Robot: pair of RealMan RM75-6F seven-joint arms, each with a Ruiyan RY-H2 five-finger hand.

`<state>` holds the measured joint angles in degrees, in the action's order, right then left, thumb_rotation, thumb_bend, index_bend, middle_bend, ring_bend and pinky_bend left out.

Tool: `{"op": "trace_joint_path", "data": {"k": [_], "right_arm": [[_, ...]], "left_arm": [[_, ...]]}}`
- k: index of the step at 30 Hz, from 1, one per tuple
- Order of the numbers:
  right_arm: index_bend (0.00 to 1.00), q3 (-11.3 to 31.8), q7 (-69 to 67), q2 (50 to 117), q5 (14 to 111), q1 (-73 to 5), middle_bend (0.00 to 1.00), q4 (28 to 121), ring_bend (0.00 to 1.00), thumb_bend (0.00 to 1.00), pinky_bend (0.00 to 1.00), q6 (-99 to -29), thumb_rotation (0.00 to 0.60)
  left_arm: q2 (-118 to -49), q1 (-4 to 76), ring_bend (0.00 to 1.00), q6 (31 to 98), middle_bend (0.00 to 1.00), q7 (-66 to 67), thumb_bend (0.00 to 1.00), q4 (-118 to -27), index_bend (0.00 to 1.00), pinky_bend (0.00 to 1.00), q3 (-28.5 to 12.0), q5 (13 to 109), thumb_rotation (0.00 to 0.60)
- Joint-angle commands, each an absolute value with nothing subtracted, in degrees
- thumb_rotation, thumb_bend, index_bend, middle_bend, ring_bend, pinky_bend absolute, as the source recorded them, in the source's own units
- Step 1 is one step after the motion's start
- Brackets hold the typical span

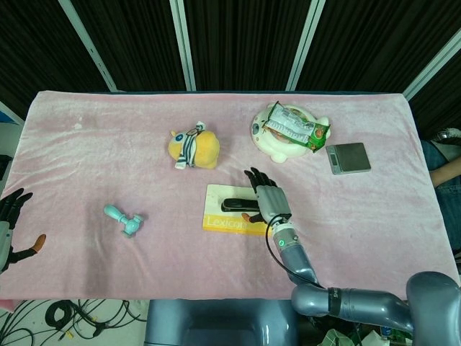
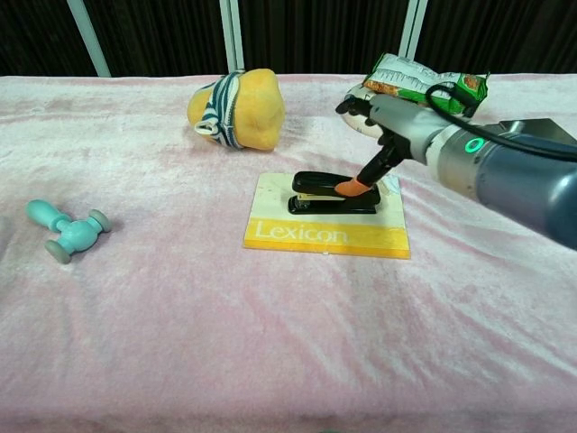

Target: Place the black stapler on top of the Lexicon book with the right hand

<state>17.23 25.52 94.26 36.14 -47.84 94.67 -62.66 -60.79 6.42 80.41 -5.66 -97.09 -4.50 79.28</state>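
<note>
The black stapler (image 1: 238, 205) lies flat on the yellow and cream Lexicon book (image 1: 216, 220), near the middle of the pink cloth. In the chest view the stapler (image 2: 329, 192) rests on the book's (image 2: 325, 235) cream upper part. My right hand (image 2: 389, 122) hovers over the stapler's right end with its fingers spread and lifted off; only the orange thumb tip sits at the stapler's top. From the head view the right hand (image 1: 266, 199) is just right of the stapler. My left hand (image 1: 9, 216) is at the far left edge, fingers apart and holding nothing.
A yellow plush toy (image 2: 236, 108) lies behind the book to the left. A white pig-shaped dish with a snack bag (image 1: 289, 130) and a grey scale (image 1: 349, 157) are at the back right. A teal toy (image 2: 68, 227) lies at the left.
</note>
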Motion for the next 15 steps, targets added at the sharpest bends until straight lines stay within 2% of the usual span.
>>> {"op": "trace_joint_path", "data": {"k": [1,4,9,15], "right_arm": [[0.04,12.7,25.3,81.8,41.8,-41.3,0.00,106.0,0.06,0.12,0.14,-66.5,0.600],[0.04,9.4,24.0,75.5,47.0,-37.2,0.00,109.2,0.06,0.13,0.14,-69.0,0.600],[0.04,4.8,19.9,69.5,55.9,-30.9,0.00,109.3,0.06,0.13,0.14,-74.1,0.600],[0.04,-3.6,6.1,65.6,73.0,-21.9,0.00,101.3,0.06,0.14,0.11,-79.6,0.600]], "left_arm": [[-60.9,6.4,0.00,80.6,0.02,-5.5,0.31,-97.2,0.11,0.09,-4.5,79.4,0.600],[-61.0,6.2,0.00,81.4,0.02,-4.8,0.31,-97.1,0.11,0.09,-4.5,79.9,0.600],[-61.4,6.1,0.00,81.8,0.02,-4.1,0.31,-97.0,0.11,0.09,-4.3,80.4,0.600],[-61.6,6.0,0.00,82.3,0.02,-3.9,0.31,-96.9,0.11,0.09,-4.4,80.6,0.600]]}}
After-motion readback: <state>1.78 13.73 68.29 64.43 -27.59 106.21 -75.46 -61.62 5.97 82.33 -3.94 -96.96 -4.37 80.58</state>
